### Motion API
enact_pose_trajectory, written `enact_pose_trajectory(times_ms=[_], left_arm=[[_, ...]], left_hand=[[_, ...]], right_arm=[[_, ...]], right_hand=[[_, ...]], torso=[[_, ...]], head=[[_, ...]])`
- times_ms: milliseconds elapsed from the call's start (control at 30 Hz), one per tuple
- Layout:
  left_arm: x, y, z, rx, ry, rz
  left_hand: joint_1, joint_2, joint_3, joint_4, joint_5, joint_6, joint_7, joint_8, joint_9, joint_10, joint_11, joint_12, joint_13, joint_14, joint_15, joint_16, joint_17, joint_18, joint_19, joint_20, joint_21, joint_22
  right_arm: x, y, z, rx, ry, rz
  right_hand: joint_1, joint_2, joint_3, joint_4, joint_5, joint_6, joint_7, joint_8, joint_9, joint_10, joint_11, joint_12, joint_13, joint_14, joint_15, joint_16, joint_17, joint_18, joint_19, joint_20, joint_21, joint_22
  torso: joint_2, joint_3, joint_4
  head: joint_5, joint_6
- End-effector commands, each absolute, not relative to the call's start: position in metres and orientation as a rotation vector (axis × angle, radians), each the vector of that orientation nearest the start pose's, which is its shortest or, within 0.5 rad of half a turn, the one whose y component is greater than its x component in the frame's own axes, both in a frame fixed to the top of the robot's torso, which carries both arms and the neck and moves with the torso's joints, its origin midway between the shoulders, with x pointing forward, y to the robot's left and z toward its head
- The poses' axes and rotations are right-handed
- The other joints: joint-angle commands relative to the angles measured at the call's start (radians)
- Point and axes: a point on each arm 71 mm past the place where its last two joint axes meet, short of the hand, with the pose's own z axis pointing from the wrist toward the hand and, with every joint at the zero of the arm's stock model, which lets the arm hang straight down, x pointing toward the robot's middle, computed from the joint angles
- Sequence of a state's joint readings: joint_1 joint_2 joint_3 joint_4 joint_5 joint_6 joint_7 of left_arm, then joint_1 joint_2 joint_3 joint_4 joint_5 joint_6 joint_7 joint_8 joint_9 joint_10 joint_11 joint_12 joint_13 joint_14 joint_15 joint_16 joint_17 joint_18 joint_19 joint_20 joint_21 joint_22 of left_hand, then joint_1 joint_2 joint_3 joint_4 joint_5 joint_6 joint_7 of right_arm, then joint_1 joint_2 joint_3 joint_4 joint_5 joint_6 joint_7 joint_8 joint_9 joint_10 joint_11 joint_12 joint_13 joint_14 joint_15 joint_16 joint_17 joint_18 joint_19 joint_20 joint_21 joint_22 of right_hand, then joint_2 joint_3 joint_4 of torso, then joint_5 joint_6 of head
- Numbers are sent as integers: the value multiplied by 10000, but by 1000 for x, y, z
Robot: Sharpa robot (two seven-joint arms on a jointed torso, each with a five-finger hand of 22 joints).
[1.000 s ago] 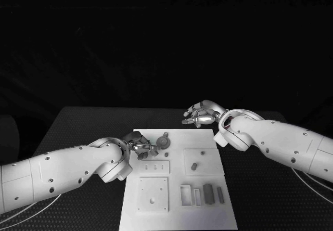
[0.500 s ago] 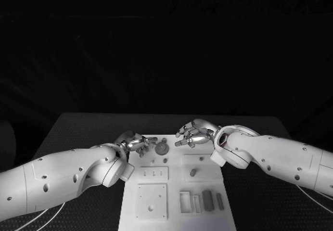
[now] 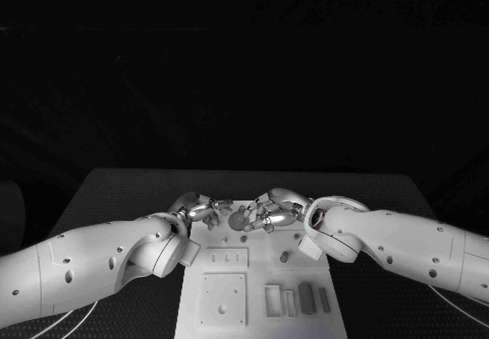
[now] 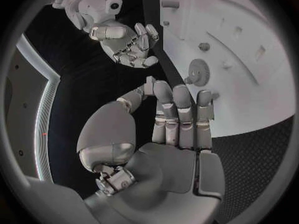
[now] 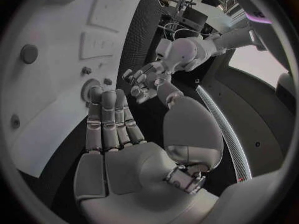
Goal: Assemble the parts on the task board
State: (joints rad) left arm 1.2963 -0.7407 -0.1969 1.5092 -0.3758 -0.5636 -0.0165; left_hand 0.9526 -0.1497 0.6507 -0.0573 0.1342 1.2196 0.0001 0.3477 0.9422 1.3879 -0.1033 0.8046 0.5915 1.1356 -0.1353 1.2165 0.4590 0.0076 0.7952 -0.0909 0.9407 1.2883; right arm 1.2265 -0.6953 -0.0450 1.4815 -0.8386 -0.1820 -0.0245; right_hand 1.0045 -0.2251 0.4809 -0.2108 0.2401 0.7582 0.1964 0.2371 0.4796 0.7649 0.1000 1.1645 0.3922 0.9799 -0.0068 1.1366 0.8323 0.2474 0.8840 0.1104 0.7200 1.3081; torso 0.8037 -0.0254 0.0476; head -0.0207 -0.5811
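The task board (image 3: 260, 282) lies in the middle of the black desk (image 3: 122, 191). At its far end sits a round gear (image 3: 237, 219), flat on the board. The left hand (image 3: 202, 210) hangs just beside the gear, fingers (image 4: 181, 109) bent and mostly closed, holding nothing. The right hand (image 3: 270, 212) hovers at the gear's other side, fingers loosely spread, also empty.

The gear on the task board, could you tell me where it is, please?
In the head view the gear lies at the task board's far end, between the left hand and right hand.
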Motion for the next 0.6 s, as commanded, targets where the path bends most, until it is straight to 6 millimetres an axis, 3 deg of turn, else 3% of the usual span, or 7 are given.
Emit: enact_pose_trajectory(times_ms=[33,600], left_arm=[[489,173,-201,-8605,17088,-10396],[485,166,-199,-8190,17166,-10798]], left_hand=[[471,410,261,-345,-11,-39,-53,11,4,-47,-77,-31,-11,-34,-5,-8,-17,-76,-13,-1275,-66,10],[481,423,245,-378,-16,-46,-51,4,0,-57,-74,-31,-12,-46,0,-12,-25,-76,-22,-1266,-80,15]], right_arm=[[490,-132,-182,3108,18383,11451],[496,-117,-182,3215,17829,11396]], right_hand=[[-40,24,-32,-17,-40,-32,134,19,-6,-48,4,52,18,-48,7,48,-15,144,41,13,52,208],[39,33,63,-27,-150,-70,133,14,-26,-33,-2,146,29,-2,-3,110,-34,144,127,-18,84,196]], torso=[[5,-7,4],[8,5,2]], head=[[1,20],[5,49]])
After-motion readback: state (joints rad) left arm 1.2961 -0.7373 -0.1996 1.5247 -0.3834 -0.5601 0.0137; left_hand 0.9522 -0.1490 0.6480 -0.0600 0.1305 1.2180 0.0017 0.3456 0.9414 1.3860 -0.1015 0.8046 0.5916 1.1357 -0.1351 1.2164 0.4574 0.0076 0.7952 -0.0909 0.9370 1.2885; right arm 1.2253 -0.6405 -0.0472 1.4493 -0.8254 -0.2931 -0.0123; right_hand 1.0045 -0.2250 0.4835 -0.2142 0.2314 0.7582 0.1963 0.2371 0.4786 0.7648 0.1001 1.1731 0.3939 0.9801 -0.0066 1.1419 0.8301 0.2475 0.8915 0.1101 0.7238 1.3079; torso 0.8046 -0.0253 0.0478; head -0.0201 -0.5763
